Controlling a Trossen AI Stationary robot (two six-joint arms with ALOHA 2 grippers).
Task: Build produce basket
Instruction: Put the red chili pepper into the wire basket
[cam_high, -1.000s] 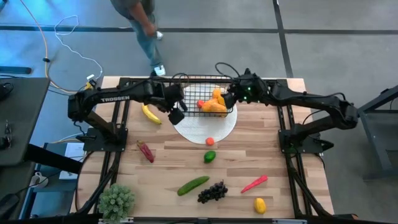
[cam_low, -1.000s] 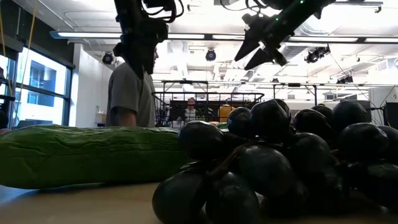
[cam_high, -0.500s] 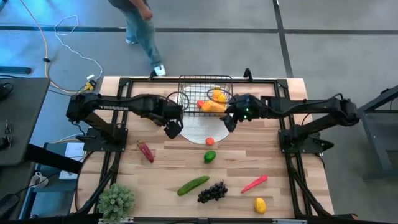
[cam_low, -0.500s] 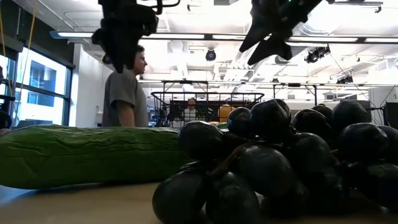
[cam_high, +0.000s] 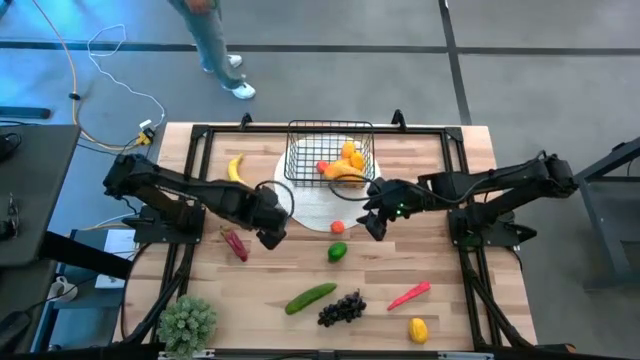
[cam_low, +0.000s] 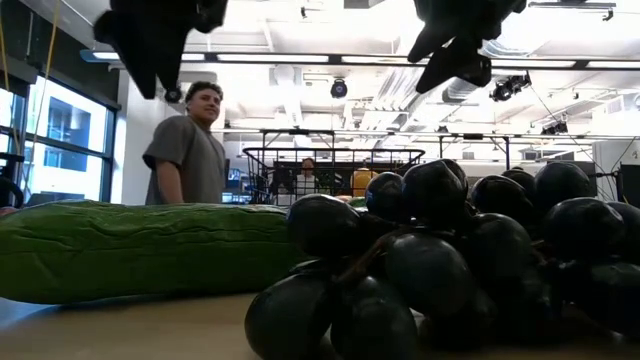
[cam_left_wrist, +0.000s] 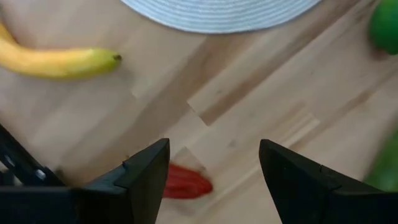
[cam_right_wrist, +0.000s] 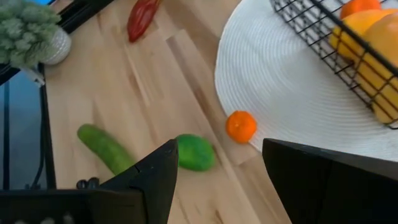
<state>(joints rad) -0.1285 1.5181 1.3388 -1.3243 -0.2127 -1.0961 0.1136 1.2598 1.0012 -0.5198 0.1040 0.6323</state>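
While the basket (cam_high: 330, 158) is sitting half-filled:
left fingers (cam_left_wrist: 211, 174): hanging spread, empty, nearing chili (cam_left_wrist: 185, 182)
right fingers (cam_right_wrist: 217, 174): spread, nearing orange (cam_right_wrist: 240, 126) beside basket
tip: center over fruit before closing

L claw (cam_high: 272, 238) open, R claw (cam_high: 374, 228) open

Mostly bare counter (cam_high: 280, 262) lies between the white plate (cam_high: 312, 210) and the near row: cucumber (cam_high: 310, 297), grapes (cam_high: 341, 308), red chili (cam_high: 408, 294). A green fruit (cam_high: 337, 252) and small orange (cam_high: 338, 227) sit in the central lane. The basket (cam_high: 330, 153) blocks the far centre.
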